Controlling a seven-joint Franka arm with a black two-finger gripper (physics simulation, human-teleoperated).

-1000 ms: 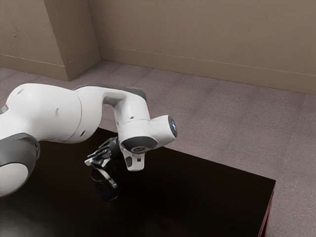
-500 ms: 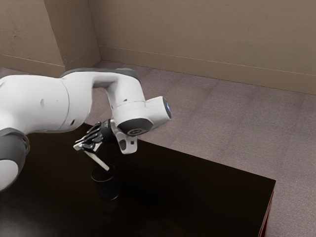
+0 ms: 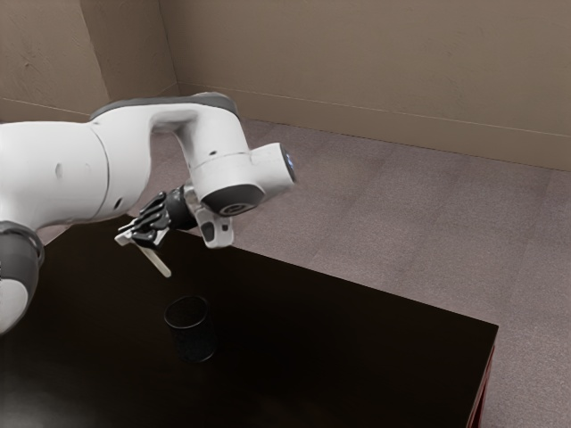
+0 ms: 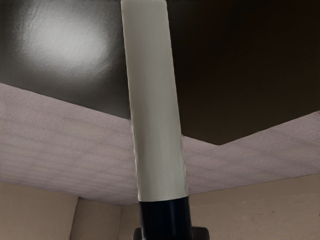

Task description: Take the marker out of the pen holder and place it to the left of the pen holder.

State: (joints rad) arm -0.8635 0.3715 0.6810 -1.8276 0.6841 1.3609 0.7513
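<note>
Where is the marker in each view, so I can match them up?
Exterior view: in its left half, the marker slants down from the hand, higher in the picture than the pen holder.
Wrist view: its pale part runs down the middle from the top edge to a dark section.
Shared landmark: the dark table's edge against the carpet.

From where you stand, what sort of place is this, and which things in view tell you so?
Probably a plain indoor room, perhaps an office: a carpet-like floor, a beige wall with skirting along its foot, and a dark table bearing a pen holder.
</note>
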